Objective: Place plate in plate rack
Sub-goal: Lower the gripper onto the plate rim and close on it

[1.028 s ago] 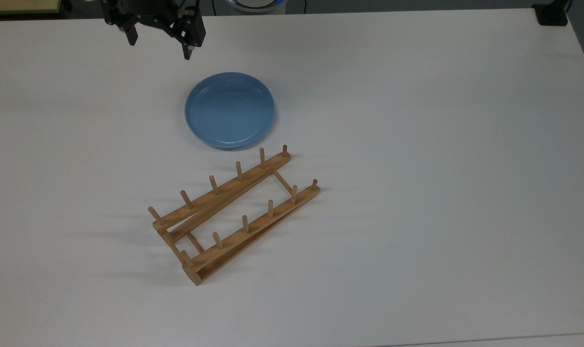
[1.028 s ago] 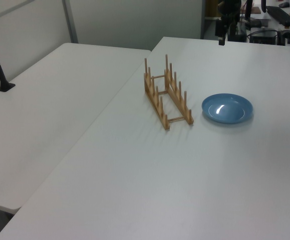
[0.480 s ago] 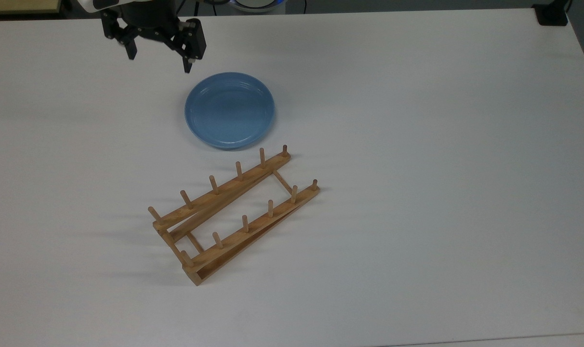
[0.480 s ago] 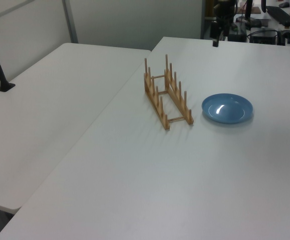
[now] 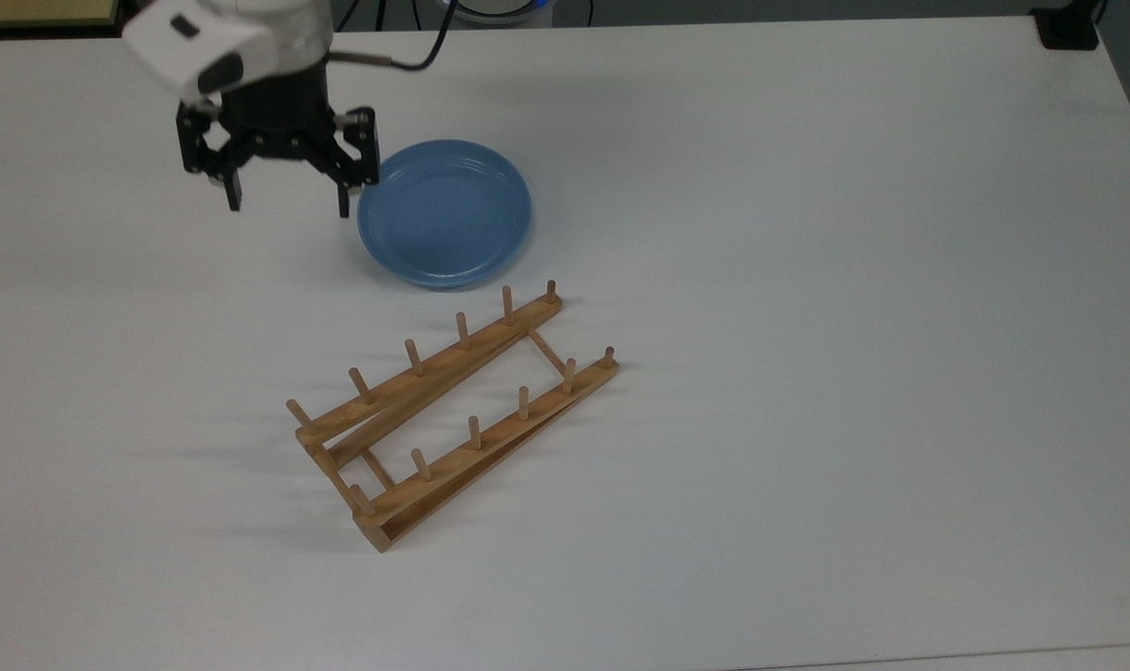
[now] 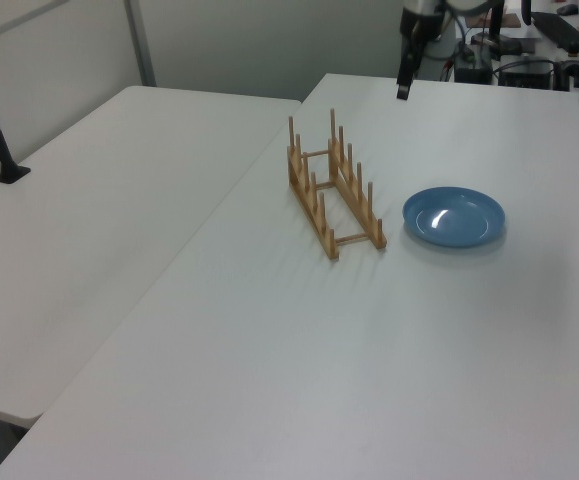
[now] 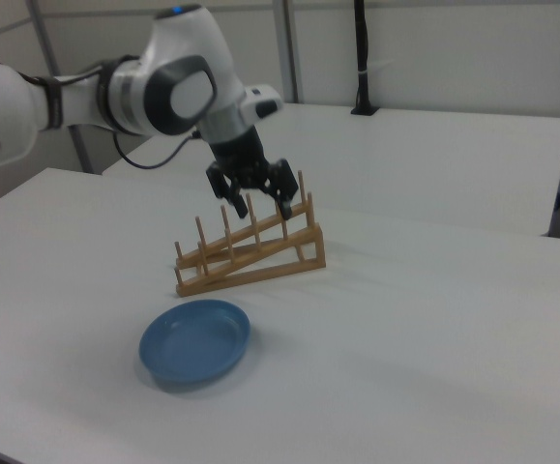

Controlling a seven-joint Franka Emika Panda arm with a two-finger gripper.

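A: How is the pincer (image 5: pixel 288 200) looking?
B: It is hanging spread wide, gripping nothing, above the counter (image 5: pixel 807 280) just off the plate's (image 5: pixel 445 212) edge on the top view's left.

A: And the plate?
B: It is lying flat beside the wooden rack (image 5: pixel 453 415), not touching it.

A: The room?
B: A second white table (image 6: pixel 99 200) is standing alongside, near a grey wall.

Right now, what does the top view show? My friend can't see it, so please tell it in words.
A black two-finger robot gripper hangs open beside the top view's left edge of a round, shallow light-blue plate lying flat on a white table. Below the plate stands an empty light-brown wooden plate rack with upright pegs, set at a slant.
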